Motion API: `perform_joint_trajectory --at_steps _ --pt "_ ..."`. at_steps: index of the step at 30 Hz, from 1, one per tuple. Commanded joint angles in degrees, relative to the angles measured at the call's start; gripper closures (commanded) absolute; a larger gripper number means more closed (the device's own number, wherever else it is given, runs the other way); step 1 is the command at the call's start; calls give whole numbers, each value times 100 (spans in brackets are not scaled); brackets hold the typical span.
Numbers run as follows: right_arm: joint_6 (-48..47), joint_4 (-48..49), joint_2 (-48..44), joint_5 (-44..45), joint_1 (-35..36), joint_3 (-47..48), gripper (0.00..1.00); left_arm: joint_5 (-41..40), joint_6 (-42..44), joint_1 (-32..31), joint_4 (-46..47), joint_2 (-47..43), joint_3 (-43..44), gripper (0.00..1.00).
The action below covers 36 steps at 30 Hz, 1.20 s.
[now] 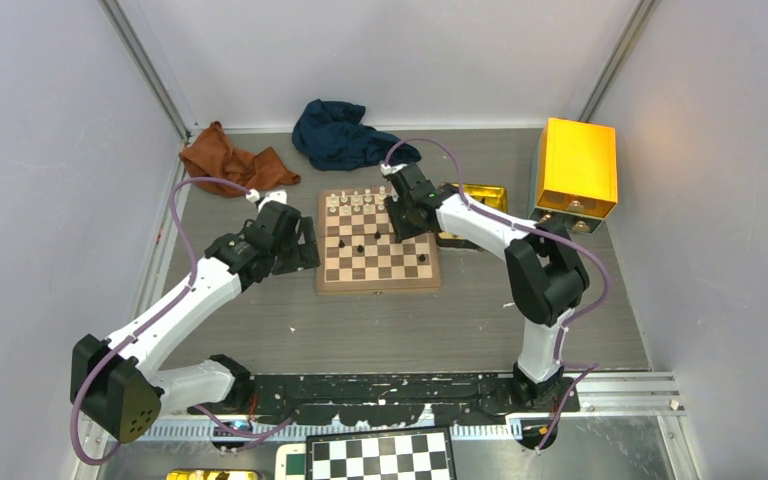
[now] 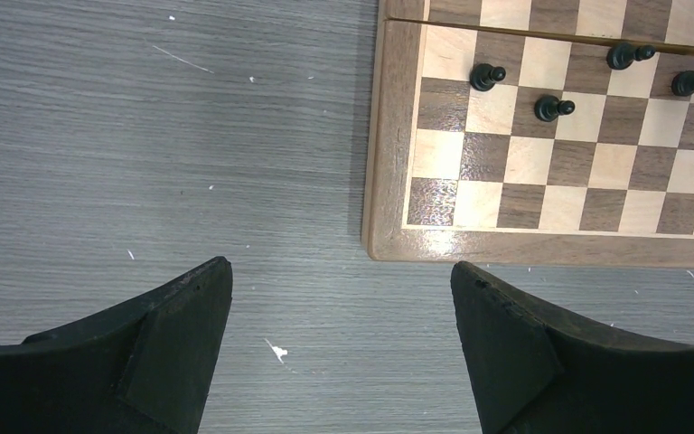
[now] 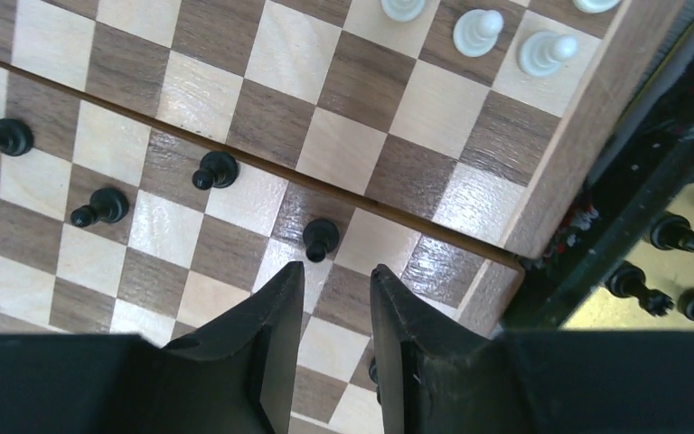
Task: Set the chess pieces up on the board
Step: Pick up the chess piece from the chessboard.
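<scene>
The wooden chessboard [image 1: 377, 287] lies mid-table. Several black chess pieces [image 1: 359, 246] stand scattered on it, and white pieces [image 1: 355, 200] line its far edge. My right gripper [image 1: 397, 222] hovers over the board's far right part. In the right wrist view it [image 3: 337, 269] is narrowly open and empty, with a black pawn [image 3: 321, 238] just beyond its tips. More black pawns [image 3: 215, 170] stand to the left. My left gripper [image 1: 310, 245] is wide open and empty [image 2: 342, 267] over bare table beside the board's rim [image 2: 384, 136]. Black pieces [image 2: 551, 109] stand on nearby squares.
A gold tin tray [image 1: 485, 195] right of the board holds more black pieces [image 3: 678, 233]. A yellow box [image 1: 577, 168] stands at back right. A blue cloth [image 1: 345, 135] and a brown cloth [image 1: 230, 160] lie at the back. A black-and-white checkered board [image 1: 382, 457] sits at the near edge.
</scene>
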Motion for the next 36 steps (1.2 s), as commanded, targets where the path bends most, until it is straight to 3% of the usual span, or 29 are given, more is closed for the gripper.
perform_joint_trajectory --at_steps 1,13,19,22,36 --pt "-104 11 211 -71 52 441 61 -102 95 -20 196 -96 9 9" --pt "-150 11 610 -108 51 644 66 -163 148 -20 193 -44 27 9" --pt "-165 11 610 -68 46 623 88 -181 181 -10 203 21 65 9" --pt "-181 4 575 -42 53 598 94 -189 192 -3 196 45 86 8" --pt "-165 -246 -261 247 134 6 96 -141 193 20 209 109 128 9"
